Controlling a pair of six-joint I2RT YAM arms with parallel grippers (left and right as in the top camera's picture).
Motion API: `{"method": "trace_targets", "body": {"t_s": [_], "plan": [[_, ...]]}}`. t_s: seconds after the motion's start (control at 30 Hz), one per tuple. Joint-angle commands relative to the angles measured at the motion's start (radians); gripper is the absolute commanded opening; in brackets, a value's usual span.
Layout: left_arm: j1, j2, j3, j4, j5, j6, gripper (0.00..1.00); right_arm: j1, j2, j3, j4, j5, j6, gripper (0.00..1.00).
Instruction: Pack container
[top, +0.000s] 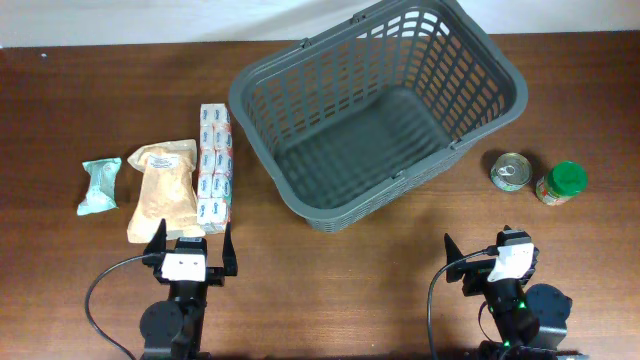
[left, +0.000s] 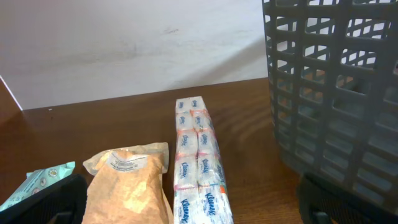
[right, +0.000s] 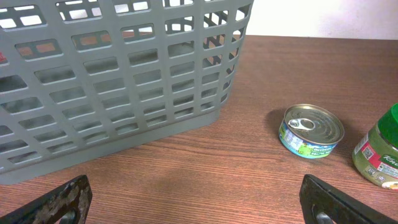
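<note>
The dark grey slotted basket (top: 300, 75) stands empty at the back middle of the table; it also shows in the left wrist view (left: 336, 93) and the right wrist view (right: 124, 81). Left of it lie a long pack of tissues (top: 215, 168) (left: 198, 162), a tan paper pouch (top: 162, 190) (left: 127, 186) and a small teal packet (top: 100, 186) (left: 37, 180). Right of it stand a round tin can (top: 510, 171) (right: 311, 130) and a green-lidded jar (top: 561, 183) (right: 380, 152). My left gripper (top: 193, 245) is open and empty just in front of the pouch and tissues. My right gripper (top: 480, 250) is open and empty in front of the can.
The wooden table (top: 380, 280) ends at a white wall behind the basket. Black cables loop beside both arm bases at the front edge.
</note>
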Motion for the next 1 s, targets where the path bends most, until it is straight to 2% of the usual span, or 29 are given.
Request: {"method": "trace_targets", "body": {"t_s": [0.0,0.83,0.97], "plan": [[0.005,-0.008,-0.006,0.0,-0.004,0.013,0.99,-0.006,-0.007,-0.006,-0.002,-0.009,-0.003,0.99],[0.005,-0.008,-0.006,0.003,-0.003,0.013,0.99,-0.006,-0.007,-0.006,-0.002,-0.009,-0.003,0.99],[0.005,-0.008,-0.006,0.0,-0.007,0.014,0.99,-0.008,-0.007,-0.006,0.0,0.082,-0.014,0.99]]}}
